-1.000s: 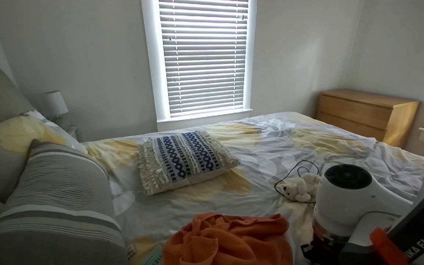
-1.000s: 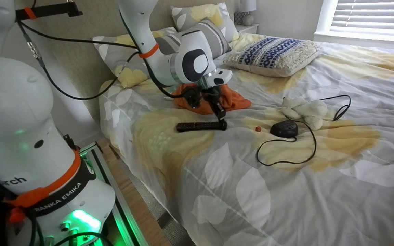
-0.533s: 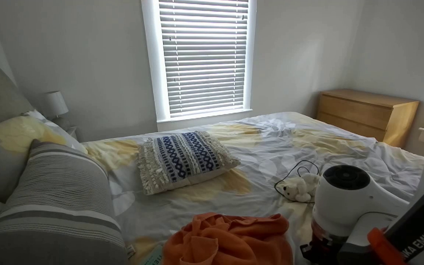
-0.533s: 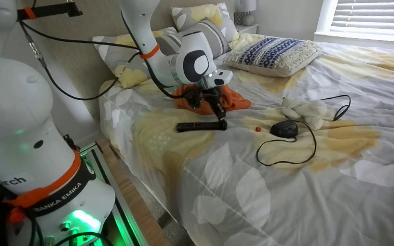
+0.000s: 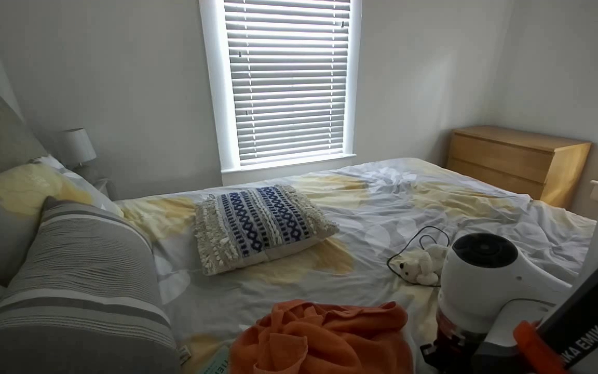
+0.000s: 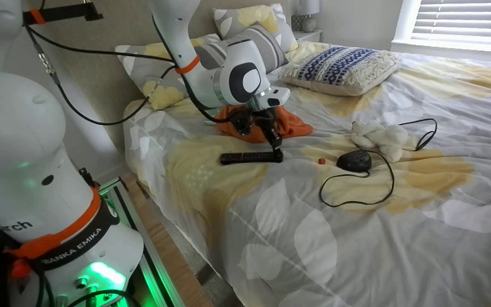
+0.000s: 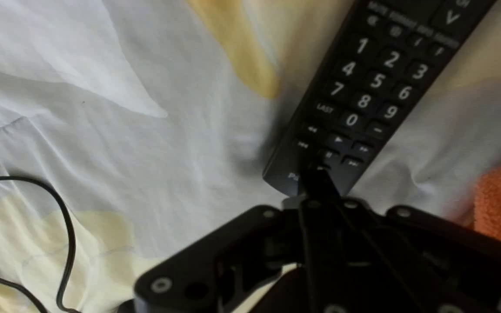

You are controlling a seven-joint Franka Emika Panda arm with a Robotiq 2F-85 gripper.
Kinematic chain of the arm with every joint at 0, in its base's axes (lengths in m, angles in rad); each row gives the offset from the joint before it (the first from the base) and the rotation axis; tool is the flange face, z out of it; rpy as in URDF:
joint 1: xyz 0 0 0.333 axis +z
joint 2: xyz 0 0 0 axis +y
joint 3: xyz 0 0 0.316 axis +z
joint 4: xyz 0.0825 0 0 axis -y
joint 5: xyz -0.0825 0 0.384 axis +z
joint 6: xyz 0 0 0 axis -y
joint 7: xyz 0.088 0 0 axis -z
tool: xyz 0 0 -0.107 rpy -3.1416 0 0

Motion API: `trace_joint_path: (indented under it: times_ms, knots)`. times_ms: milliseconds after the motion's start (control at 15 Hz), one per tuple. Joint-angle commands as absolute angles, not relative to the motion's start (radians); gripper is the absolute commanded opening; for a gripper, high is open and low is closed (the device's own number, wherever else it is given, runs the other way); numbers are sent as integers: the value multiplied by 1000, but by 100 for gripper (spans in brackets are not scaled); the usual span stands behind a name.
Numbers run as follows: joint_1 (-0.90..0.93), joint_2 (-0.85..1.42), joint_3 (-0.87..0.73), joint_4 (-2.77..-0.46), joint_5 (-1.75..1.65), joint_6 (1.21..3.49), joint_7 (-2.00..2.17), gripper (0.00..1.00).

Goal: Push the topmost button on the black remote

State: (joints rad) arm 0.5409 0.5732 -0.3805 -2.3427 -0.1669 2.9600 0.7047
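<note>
The black remote (image 6: 245,158) lies flat on the bed in an exterior view. In the wrist view the remote (image 7: 370,89) shows its number keys, with its brand-marked bottom end nearest me; its top end is cut off by the frame, so the topmost button is out of view there. My gripper (image 7: 320,180) is shut with its fingertips together, over the remote's bottom end just below the playback keys. In an exterior view the gripper (image 6: 277,149) points down at the remote's right end. I cannot tell whether the tips touch it. Nothing is held.
An orange cloth (image 6: 290,123) lies behind the gripper; it also shows in an exterior view (image 5: 325,337). A small red object (image 6: 322,161), a black corded device (image 6: 354,161) and a white plush toy (image 6: 379,136) lie to the right. A patterned pillow (image 6: 341,70) is farther back.
The arm has shifted very slightly, leftward in an exterior view. The gripper stays shut over the same end of the remote. The remote has not visibly moved.
</note>
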Motion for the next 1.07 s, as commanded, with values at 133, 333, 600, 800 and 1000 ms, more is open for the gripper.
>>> trace_joint_path:
  times_ms: [133,333,600,800,1000]
  knots:
    - [520,603,-347,-2309,-140,2935,679,0]
    - [525,617,-347,-2297,-142,2926,681,0]
    - [513,633,-327,-2288,-135,2919,674,0]
    - [460,632,-257,-2294,-106,2907,643,0]
    - [395,642,-174,-2290,-50,2871,601,0]
